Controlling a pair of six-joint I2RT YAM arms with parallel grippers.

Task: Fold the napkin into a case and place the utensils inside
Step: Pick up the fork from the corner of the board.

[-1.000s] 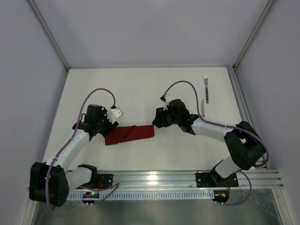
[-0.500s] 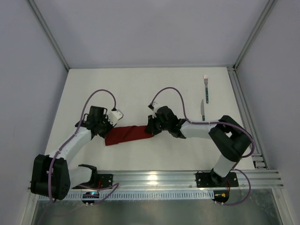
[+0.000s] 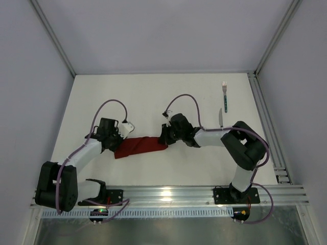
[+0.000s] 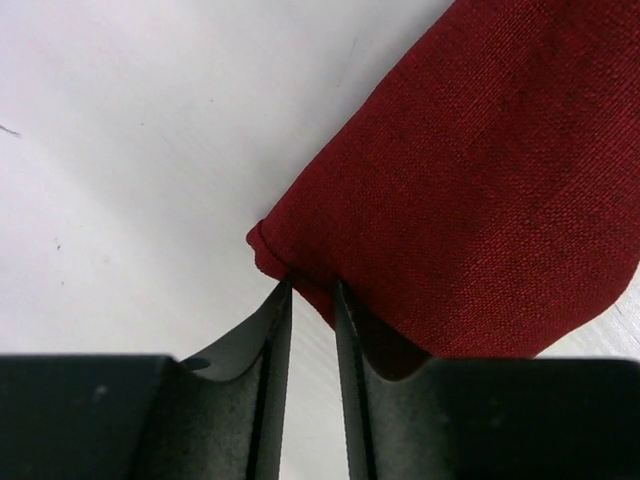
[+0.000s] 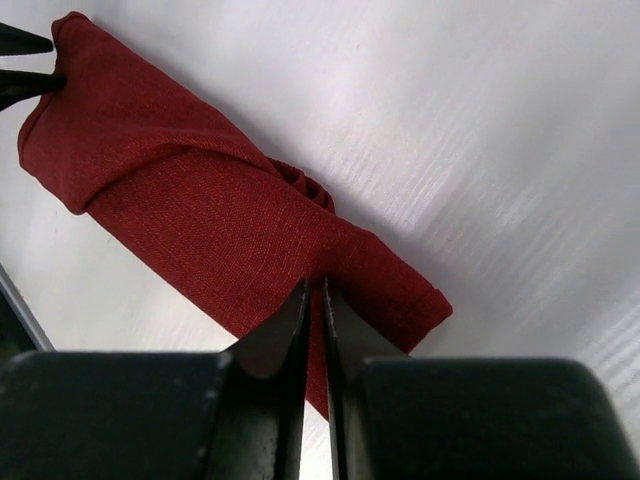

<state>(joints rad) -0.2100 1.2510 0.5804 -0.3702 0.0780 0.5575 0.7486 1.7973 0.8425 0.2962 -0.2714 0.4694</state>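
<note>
Left pincer [image 4: 312, 288] pinches the napkin [image 3: 141, 146] at its left end; right pincer [image 5: 313, 288] nips its right end, both narrow. Dark red folded strip, long axis left-right, creased midway.

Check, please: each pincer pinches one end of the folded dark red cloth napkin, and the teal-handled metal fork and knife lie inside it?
Not inside: the teal-handled metal fork and knife lie on the table at far right, away from the dark red cloth napkin; the top external view shows it.
</note>
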